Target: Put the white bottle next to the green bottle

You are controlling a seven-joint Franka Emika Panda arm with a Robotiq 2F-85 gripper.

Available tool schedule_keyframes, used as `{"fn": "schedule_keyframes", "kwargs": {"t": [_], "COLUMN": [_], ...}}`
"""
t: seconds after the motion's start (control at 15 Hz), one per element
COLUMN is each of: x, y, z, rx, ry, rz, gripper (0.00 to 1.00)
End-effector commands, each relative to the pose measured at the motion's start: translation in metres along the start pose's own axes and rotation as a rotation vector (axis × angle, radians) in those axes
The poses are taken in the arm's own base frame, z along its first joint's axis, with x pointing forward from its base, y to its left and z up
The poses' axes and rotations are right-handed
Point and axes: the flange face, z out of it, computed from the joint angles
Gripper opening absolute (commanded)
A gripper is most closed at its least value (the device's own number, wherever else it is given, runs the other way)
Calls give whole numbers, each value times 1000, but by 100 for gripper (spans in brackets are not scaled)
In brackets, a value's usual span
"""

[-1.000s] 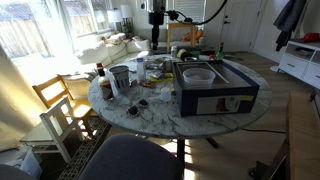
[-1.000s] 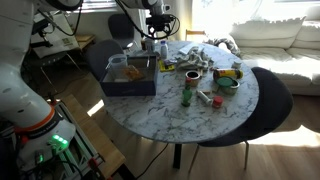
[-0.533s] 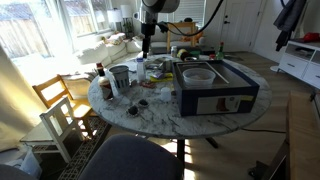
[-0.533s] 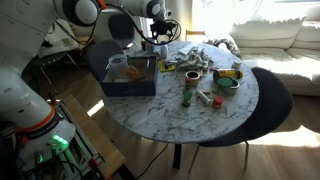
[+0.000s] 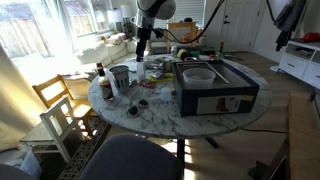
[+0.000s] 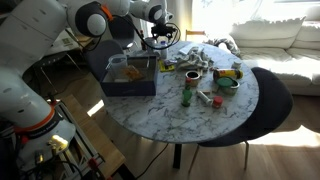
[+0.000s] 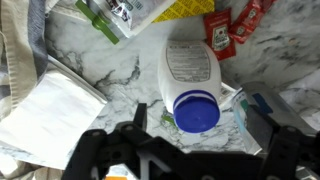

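The white bottle [image 7: 190,72] has a blue cap and stands upright on the marble table [image 7: 120,75]; I see it from above in the wrist view. My gripper [image 7: 200,124] is open and hangs just over it. The black fingers [image 7: 140,118] stand on either side of the cap and do not touch it. In both exterior views the gripper [image 5: 142,55] [image 6: 158,38] is low over the table's far side, beside the big box. The green bottle [image 6: 186,96] stands apart, near the table's middle in an exterior view.
A big dark box [image 5: 215,88] takes up one side of the round table. A grey metal can [image 5: 120,77] and a brown red-capped bottle [image 5: 99,72] stand near the edge. Red sauce packets [image 7: 222,38] and a white napkin [image 7: 45,110] lie close to the white bottle. A wooden chair [image 5: 60,105] stands beside the table.
The arm has swung sideways along the table's far side and come down over the white bottle. The gripper has stayed open. No object has moved.
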Motion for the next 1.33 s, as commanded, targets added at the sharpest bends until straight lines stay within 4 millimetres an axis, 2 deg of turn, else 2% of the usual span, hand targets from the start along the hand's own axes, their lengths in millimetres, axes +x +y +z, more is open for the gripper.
{"fn": "schedule_keyframes", "kwargs": {"t": [0.0,0.07,0.13,0.2,0.53,0.73,0.93,1.27], "x": [2,3,3,3,5,8,10,18], "y": [8,8,8,9,10,10,10,1], "z": [12,13,15,16,13,2,-18,-79], "rx": [31,38,43,47,55,45,32,-19], "ry": [14,15,14,15,6,-11,-45,-100], "rz": [8,11,13,14,21,22,35,110], "gripper": [95,79,71,69,31,19,19,19]}}
